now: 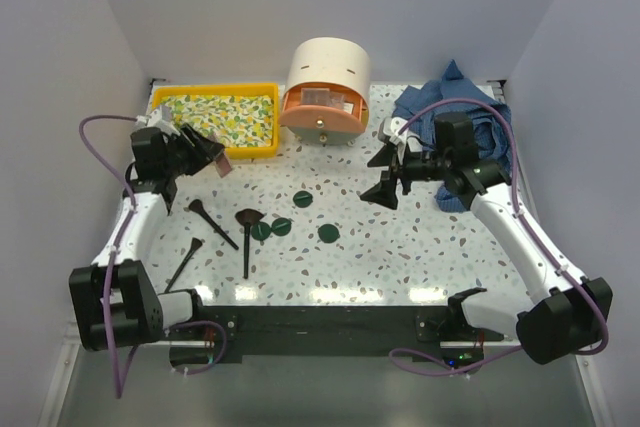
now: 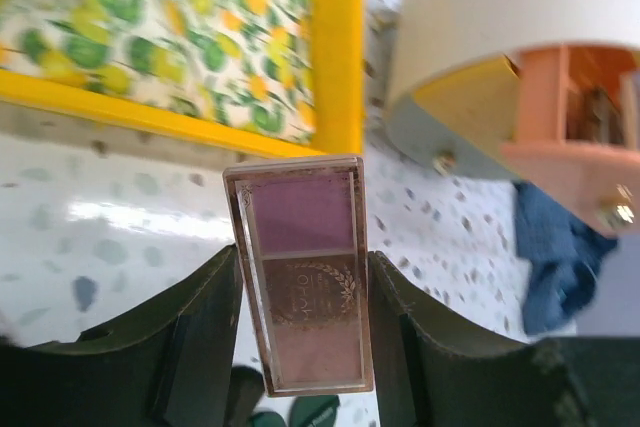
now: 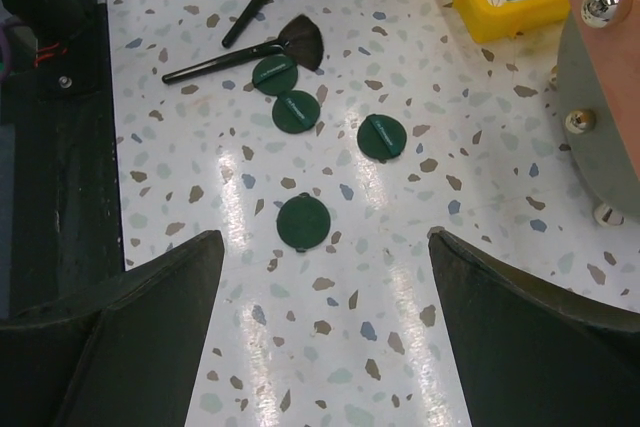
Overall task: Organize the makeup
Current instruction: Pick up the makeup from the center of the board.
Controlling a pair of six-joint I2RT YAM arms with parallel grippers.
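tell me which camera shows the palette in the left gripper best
Left wrist: the palette fills mid-frame, gripped by the left gripper, purple and brown pans clear. Top external shows only a pinkish sliver near the yellow tray. Right wrist misses it.

**Free room and obstructions.** Bare table (image 1: 430,237) lies between the green discs (image 1: 328,233) and the right arm (image 1: 510,227), under the spread right gripper (image 1: 390,175). Left of centre, three brushes (image 1: 213,224) and the discs crowd the surface. The yellow tray (image 1: 255,151), round case (image 1: 325,92) and blue cloth (image 1: 470,112) line the far edge. The left gripper (image 1: 212,157), clamped on a palette (image 2: 308,277), hangs before the tray's near corner.
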